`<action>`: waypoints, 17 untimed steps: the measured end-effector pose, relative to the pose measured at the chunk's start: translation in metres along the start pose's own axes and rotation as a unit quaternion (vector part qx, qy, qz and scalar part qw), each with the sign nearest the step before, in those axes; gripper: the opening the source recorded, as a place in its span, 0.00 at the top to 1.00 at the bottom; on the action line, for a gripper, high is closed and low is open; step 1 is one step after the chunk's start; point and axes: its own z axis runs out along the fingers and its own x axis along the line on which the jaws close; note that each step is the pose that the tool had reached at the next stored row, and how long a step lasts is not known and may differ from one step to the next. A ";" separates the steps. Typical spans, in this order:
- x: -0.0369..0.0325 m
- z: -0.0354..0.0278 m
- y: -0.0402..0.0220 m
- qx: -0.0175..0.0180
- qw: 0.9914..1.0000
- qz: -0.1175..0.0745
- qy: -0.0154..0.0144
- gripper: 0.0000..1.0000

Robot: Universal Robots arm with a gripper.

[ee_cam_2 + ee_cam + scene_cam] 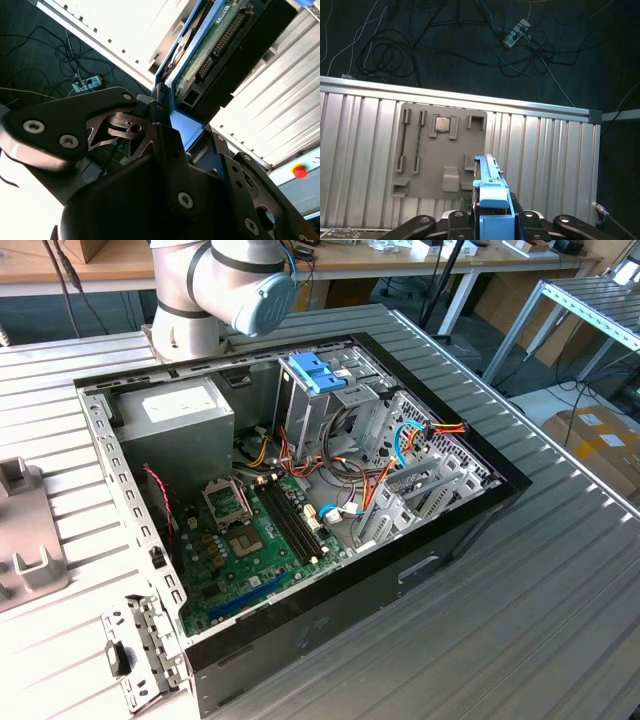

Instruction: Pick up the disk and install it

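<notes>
Claw clenched on the disk, gripping the light-blue rail end. Disk stands edge-on between the fingers, held in the air above the ribbed aluminium counter, near a flat grey tray holding a square chip. The second wrist view shows the disk's green circuit board with black connector, dark metal body and blue plastic frame. Judgement: dense, stiff, heavy for its size. The smooth metal faces could slip and the board side is fragile, so take it by the plastic rails or side edges, never the board. Open black case sits on the counter, with a blue tabbed piece at its far side.
</notes>
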 end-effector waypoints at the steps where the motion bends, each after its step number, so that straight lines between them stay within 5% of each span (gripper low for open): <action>1: 0.0000 -0.0001 -0.0005 0.000 1.000 0.000 0.000 0.63; 17: 0.0010 -0.0006 -0.0072 0.000 1.000 0.000 0.000 0.63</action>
